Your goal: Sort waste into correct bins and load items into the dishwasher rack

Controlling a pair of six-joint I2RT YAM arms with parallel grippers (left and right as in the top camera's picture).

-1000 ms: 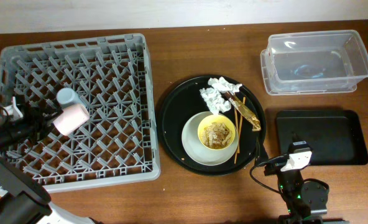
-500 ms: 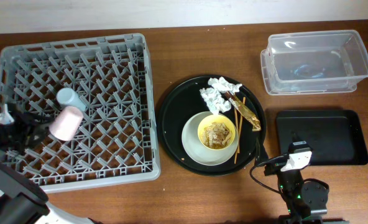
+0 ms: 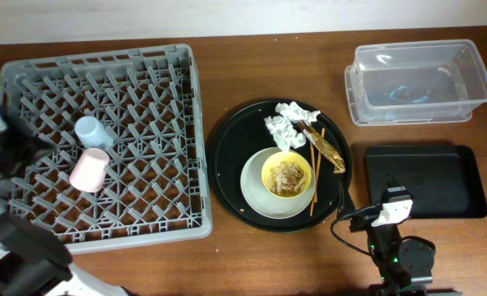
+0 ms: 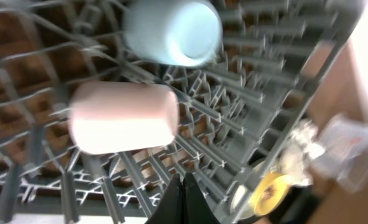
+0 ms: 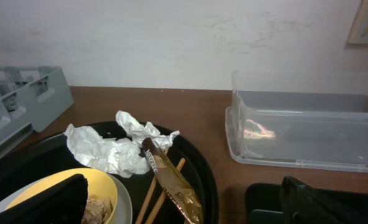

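The grey dishwasher rack holds the blue cup and the pink cup, side by side; both show in the left wrist view, pink and blue. My left gripper is shut and empty, drawn back at the rack's left edge. The yellow bowl with food scraps sits on the pale plate. Napkins, the gold wrapper and chopsticks lie beside it. My right gripper is open and empty.
The bowl, plate and waste rest on a large round black tray. The clear tub stands at the back right, and the flat black tray lies in front of it. My right arm sits near the table's front edge.
My left gripper let go of the pink cup, which now rests in the rack beside the blue cup. The gripper pulled back to the left and shut. The right arm has not moved.
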